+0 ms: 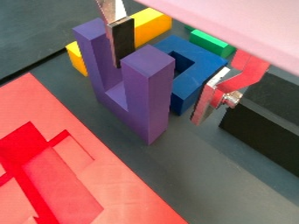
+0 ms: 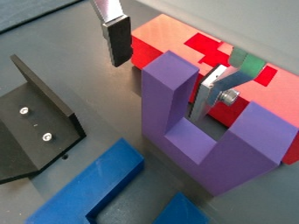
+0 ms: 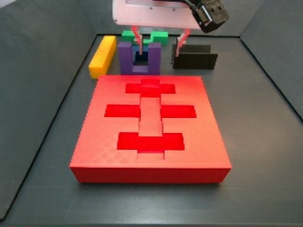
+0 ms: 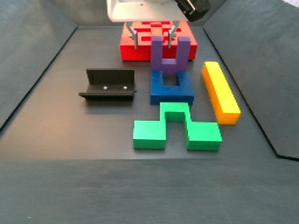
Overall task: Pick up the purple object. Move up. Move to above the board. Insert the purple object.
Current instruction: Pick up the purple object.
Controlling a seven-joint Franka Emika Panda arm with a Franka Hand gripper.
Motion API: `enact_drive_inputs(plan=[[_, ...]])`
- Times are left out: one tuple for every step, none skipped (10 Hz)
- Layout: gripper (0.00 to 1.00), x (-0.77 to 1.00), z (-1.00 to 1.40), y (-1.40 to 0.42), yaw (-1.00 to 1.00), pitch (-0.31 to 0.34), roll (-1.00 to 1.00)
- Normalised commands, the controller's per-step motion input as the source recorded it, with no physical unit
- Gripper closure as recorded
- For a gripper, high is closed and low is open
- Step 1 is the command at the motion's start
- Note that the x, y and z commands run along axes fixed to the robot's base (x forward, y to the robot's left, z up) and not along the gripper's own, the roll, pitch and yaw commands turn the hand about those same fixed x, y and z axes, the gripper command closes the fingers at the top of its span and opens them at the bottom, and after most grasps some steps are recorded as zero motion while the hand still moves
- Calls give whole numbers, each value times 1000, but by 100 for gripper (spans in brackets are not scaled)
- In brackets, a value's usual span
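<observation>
A dark grey desk [image 4: 70, 131] with raised dark walls around it carries the red board [image 3: 151, 124], whose cross-shaped slots lie bare. In both side views the purple object [image 4: 167, 54] stands prongs-up on the desk between the board and the blue block [image 4: 172, 86], beside the yellow bar [image 4: 219, 89], the green block [image 4: 173, 126] and the fixture [image 4: 107, 86]. The tool [image 1: 176, 61] hangs low over the purple object, its fingers spread wide, straddling one prong without gripping it.

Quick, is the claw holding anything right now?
Claw: open, holding nothing; its fingers straddle one prong of the purple object without squeezing it.
</observation>
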Motion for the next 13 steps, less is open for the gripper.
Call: enact_drive_inputs(plan=[[0,0,-189,0,-40,0,0],[0,0,-217,0,-17,0,1],[0,0,-26,0,0,0,0],[0,0,0,-23,0,0,0],[0,-140,0,-91,0,-67,40],[0,-69,0,-237,-14,-33,133],[100,0,0,0,0,0,0],[100,0,0,0,0,0,0],[100,0,0,0,0,0,0],[100,0,0,0,0,0,0],[100,0,0,0,0,0,0],[100,0,0,0,0,0,0],[100,0,0,0,0,0,0]])
